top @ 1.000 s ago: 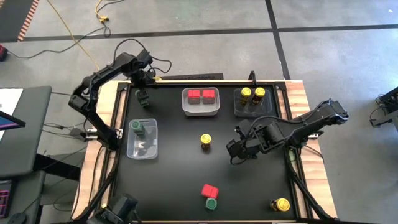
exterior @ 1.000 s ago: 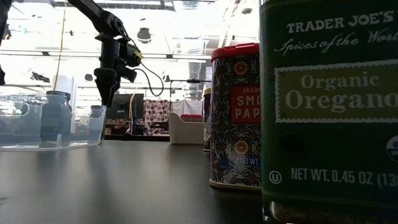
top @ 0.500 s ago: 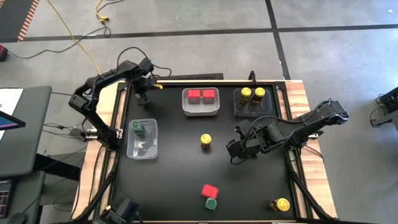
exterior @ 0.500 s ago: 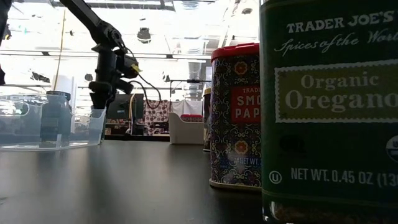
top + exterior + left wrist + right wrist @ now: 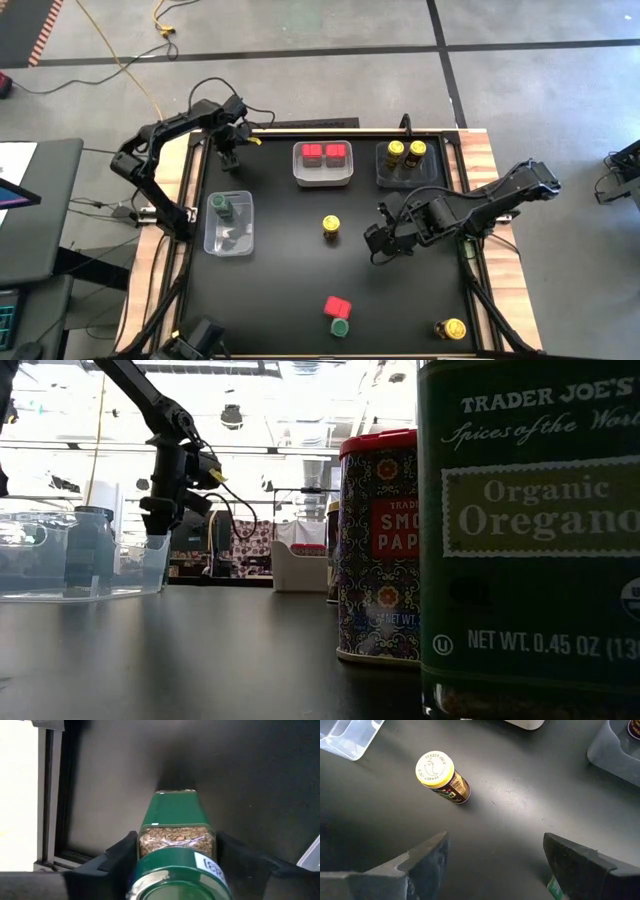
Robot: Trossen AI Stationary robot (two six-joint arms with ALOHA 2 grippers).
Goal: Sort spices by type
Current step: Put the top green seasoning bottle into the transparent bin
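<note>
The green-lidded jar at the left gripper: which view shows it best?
The left wrist view: the green-lidded jar fills it, between the left gripper's fingers. In the high view the gripper covers it at the table's far-left corner. The low view shows only the gripper; the right wrist view misses it.

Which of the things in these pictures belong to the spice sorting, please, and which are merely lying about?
Part of the job:
- green-lidded jar between the left gripper's jaws
- green-lidded jar in the left tray
- two red boxes
- two yellow-lidded jars in a tray
- loose yellow-lidded jar
- red box, green jar, yellow jar at the near edge

Lying about:
- yellow cable on the floor
</note>
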